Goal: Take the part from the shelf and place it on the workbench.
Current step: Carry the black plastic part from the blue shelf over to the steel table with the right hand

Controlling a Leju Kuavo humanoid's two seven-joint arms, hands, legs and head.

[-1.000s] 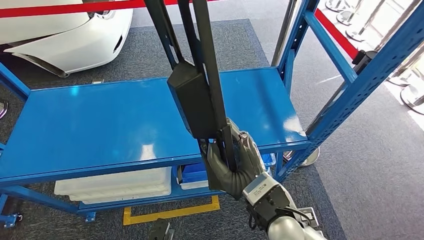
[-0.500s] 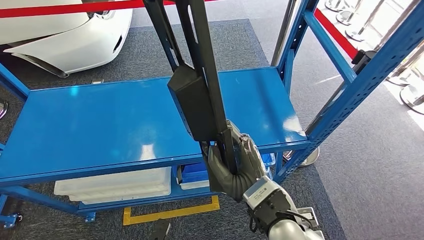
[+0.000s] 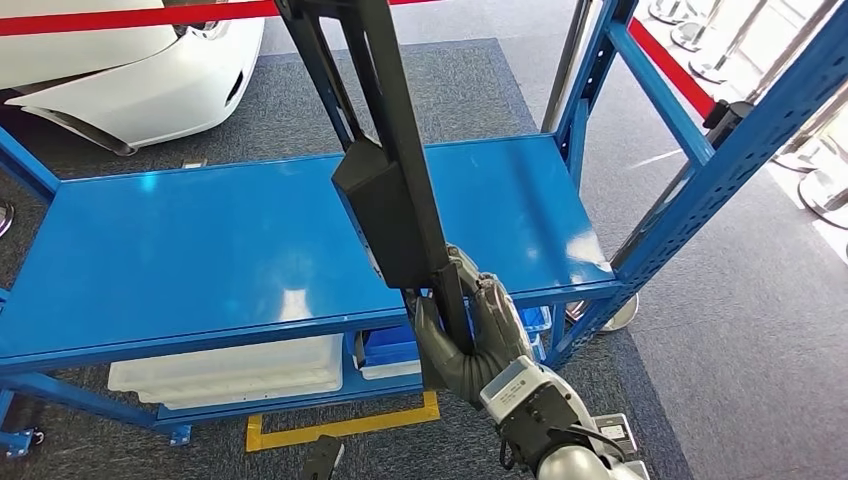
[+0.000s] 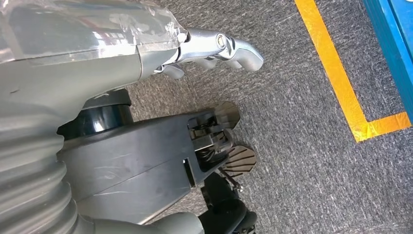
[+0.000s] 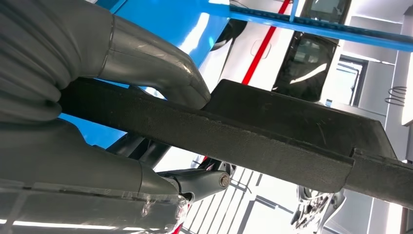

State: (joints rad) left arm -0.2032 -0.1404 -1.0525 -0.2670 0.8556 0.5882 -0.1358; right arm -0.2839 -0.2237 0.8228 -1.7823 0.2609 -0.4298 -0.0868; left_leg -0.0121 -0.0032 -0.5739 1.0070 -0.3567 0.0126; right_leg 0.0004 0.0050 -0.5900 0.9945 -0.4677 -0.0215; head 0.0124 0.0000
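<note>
right hand (image 3: 468,335) reaches up from low in the head view, fingers wrapped tight round the lower end of the part (image 3: 385,190), a long black frame with a boxy block partway up. part slants up and away from the robot, top end running out of the picture, held in the air over the front edge of the blue shelf (image 3: 200,250). right wrist view: thumb (image 5: 146,63) pressed on top of the part (image 5: 272,136), other fingers under it. against the earlier frames the hand has shifted slightly toward the robot and the part's top has tipped more to the left over the shelf, the grip unchanged. left hand (image 4: 146,146) hangs over grey carpet (image 4: 311,146) near yellow floor tape (image 4: 336,78), nothing in it, fingers partly curled; how far apart they are i can't tell. white bin (image 3: 230,365) and blue bin (image 3: 390,350) sit on the level under the shelf. white car (image 3: 130,70) and red barrier tape (image 3: 120,17) lie beyond the shelf.
</note>
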